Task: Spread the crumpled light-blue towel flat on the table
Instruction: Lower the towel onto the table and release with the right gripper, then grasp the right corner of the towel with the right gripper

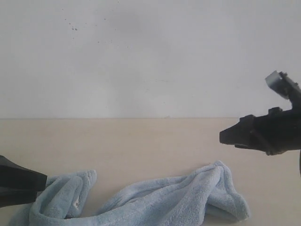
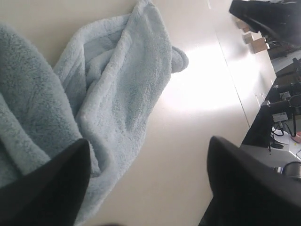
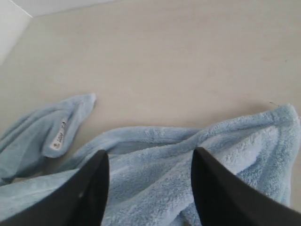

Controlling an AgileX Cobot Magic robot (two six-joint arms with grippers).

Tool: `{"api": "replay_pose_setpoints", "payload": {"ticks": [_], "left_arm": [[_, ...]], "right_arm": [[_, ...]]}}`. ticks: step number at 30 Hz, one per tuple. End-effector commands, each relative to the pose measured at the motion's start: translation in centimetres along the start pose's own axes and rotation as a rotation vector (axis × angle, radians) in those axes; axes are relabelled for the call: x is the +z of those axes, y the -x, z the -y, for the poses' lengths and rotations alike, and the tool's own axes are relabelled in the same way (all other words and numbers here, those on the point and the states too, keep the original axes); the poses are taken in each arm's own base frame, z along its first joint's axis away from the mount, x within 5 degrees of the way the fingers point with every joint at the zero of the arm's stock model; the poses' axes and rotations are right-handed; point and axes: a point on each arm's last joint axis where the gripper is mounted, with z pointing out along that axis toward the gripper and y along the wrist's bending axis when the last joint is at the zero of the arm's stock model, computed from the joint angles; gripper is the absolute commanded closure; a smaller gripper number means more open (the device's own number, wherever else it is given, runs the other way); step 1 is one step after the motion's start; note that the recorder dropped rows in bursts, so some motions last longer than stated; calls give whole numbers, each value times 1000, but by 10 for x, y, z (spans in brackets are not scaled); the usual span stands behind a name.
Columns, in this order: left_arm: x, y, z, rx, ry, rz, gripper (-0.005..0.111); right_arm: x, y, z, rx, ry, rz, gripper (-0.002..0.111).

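- Towel (image 1: 155, 202): we find it crumpled in ropy folds on the counter (image 1: 141, 141), at the near edge of the exterior view.
- Long axis runs side to side, parallel to the wall (image 1: 150, 56); the end bearing a white label (image 3: 59, 136) points left.
- Left jaws: spread wide, gripping nothing, at the towel's left end.
- Right jaws: spread wide, empty, above its right end.

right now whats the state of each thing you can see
towel: crumpled, bunched in a long strip, not flat
left hand: open, empty, above one towel end
right hand: open, empty, above the other end
table: holds the towel
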Motion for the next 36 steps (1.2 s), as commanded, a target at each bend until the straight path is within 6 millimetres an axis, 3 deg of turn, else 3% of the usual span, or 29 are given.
{"api": "replay_pose_setpoints", "payload": {"ticks": [1, 8, 15, 25, 36], "left_arm": [[-1, 0, 3, -4, -2, 13, 41], [-1, 3, 3, 10, -5, 39, 41], [-1, 5, 3, 5, -9, 59, 41], [-1, 6, 3, 4, -12, 72, 41], [-1, 6, 4, 5, -18, 75, 41]], "right_arm": [[26, -1, 10, -23, -85, -26, 57], [54, 0, 21, -62, -233, -36, 57], [77, -7, 27, -62, -267, -75, 57], [86, -16, 49, -49, -398, -91, 57], [102, -32, 63, -20, -395, -156, 57]]}}
